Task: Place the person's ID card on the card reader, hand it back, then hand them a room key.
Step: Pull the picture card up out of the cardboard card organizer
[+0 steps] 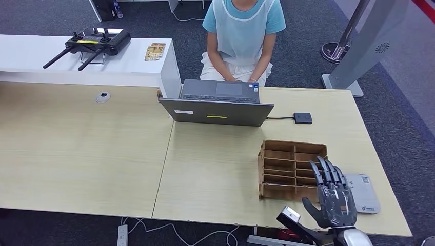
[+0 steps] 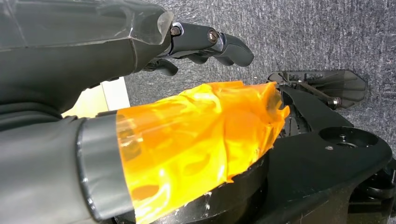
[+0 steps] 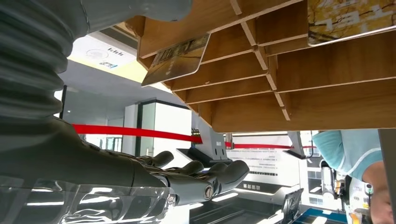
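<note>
My right hand (image 1: 333, 197) hovers at the table's near right corner, fingers stretched out and apart, holding nothing. It lies over the right end of a wooden slotted rack (image 1: 290, 169), with the flat grey-white card reader (image 1: 364, 193) just to its right. In the right wrist view the hand (image 3: 187, 179) is empty beside the rack (image 3: 289, 93), and two printed key cards (image 3: 177, 58) (image 3: 345, 18) stick out of its slots. My left hand (image 2: 210, 44) hangs over dark carpet with its fingers loosely bent and nothing in them.
A person (image 1: 241, 36) sits across the table behind an open laptop (image 1: 218, 105). A small black box (image 1: 303, 118) lies on a cable right of the laptop. A white counter (image 1: 61, 66) at the back left carries a black controller (image 1: 90, 43) and some cards (image 1: 154, 51).
</note>
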